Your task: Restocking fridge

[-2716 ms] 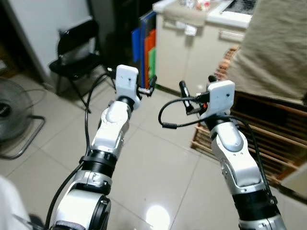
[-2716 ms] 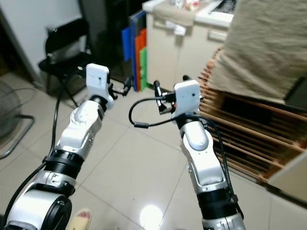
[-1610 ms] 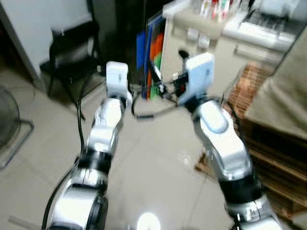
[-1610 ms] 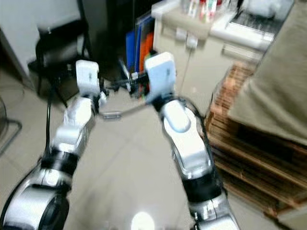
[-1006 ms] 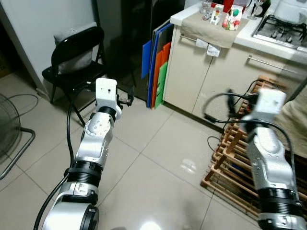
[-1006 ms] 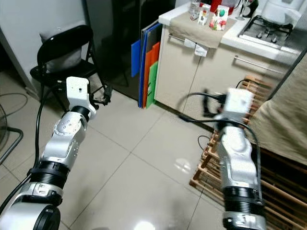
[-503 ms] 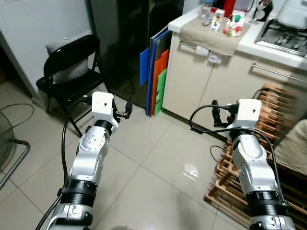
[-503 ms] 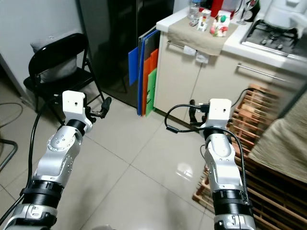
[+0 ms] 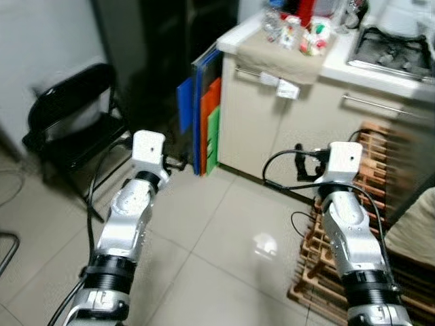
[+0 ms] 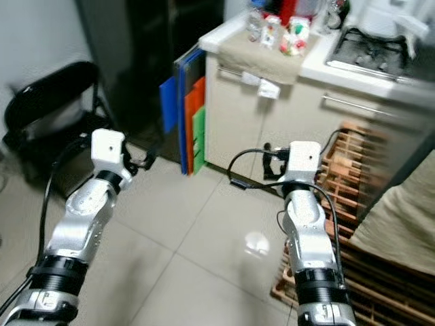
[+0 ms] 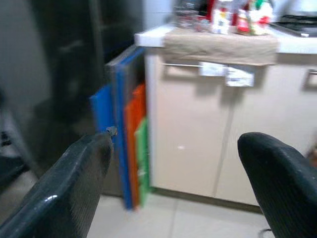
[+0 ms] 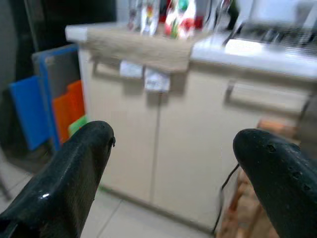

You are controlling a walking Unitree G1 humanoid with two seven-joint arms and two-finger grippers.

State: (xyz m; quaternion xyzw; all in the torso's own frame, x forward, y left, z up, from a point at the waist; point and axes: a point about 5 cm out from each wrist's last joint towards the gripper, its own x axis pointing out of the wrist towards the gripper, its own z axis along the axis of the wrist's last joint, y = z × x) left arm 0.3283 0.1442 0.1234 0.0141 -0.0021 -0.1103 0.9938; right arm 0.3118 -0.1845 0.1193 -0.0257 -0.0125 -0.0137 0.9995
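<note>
1. Left eye view looks down over a pale tiled floor (image 9: 217,244) in a kitchen, with both silver arms raised ahead of the robot.
2. Left tool (image 11: 173,163): its 2 black fingers (image 11: 74,183) stand wide apart with nothing between them, held in the air above the floor.
3. Right tool (image 12: 173,163): its 2 black fingers (image 12: 74,173) also stand wide apart and hold nothing, raised in front of the cream cabinet with 2 doors (image 9: 285,129).
4. Tall black fridge (image 9: 170,61), the task's thing, stands ahead and to the left, its doors closed, just beside the cabinet.
5. Flat upright boards in blue, orange and green (image 9: 200,122) stand between the fridge and the cabinet side.
6. White table top (image 10: 319,64) over the cabinet carries a beige cloth (image 10: 262,58) that hangs over the front edge.
7. Small bottles and cartons in red, white and green (image 10: 279,27) stand on the cloth; the blur hides their labels.
8. Black gas hob (image 9: 391,47) sits on the table to the right.
9. Black folding chair (image 9: 68,129) stands on the floor at the left, near the fridge.
10. Slatted wooden rack (image 9: 360,231) lies low on the floor at the right, behind the right arm.
</note>
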